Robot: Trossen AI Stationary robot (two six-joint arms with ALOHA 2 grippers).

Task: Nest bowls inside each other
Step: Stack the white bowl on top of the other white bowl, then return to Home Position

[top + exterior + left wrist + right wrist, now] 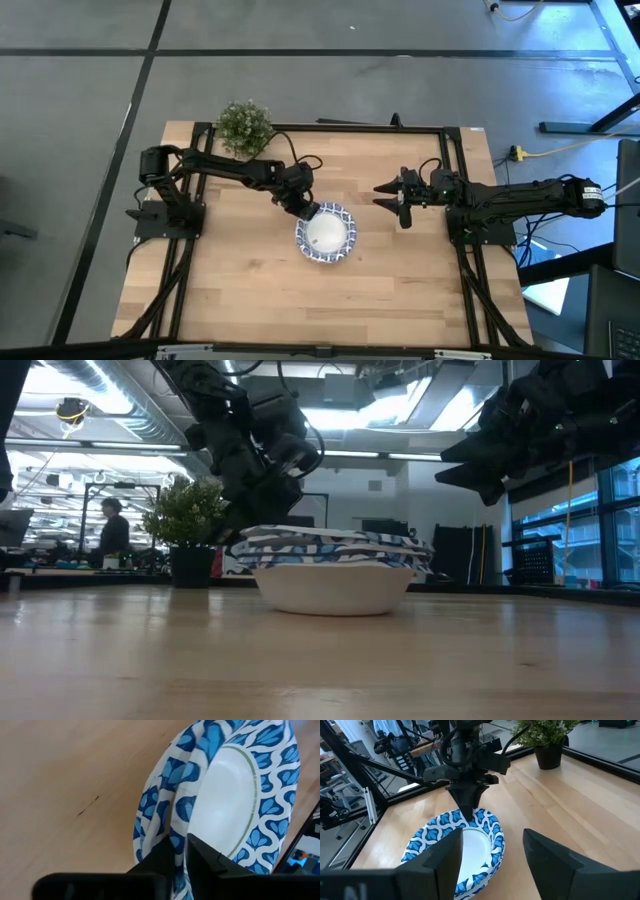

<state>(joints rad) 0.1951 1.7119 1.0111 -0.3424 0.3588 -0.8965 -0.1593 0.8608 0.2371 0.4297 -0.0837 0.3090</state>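
Note:
The bowls (326, 236) stand nested in one stack near the table's middle, white inside with blue-and-white rims; the stack's base rests on the wood (330, 588). How many are in the stack I cannot tell. My left gripper (306, 211) is at the stack's far-left rim, shut on the top bowl's rim (176, 840). My right gripper (392, 198) hovers open above the table, right of the stack, its fingers wide apart in the right wrist view (492, 860). My left gripper pinches the top bowl's patterned rim (175, 832) between its two fingers (200, 852), one finger inside the bowl and one outside. It comes slanting down from the far left. The bowl sits in the stack (457, 847), level with the others.
A small green potted plant (244, 124) stands at the table's far-left edge, behind the left arm. Bare wood lies near of the stack and on both sides. A black frame (460, 180) rims the table. A person (112, 530) is in the room beyond.

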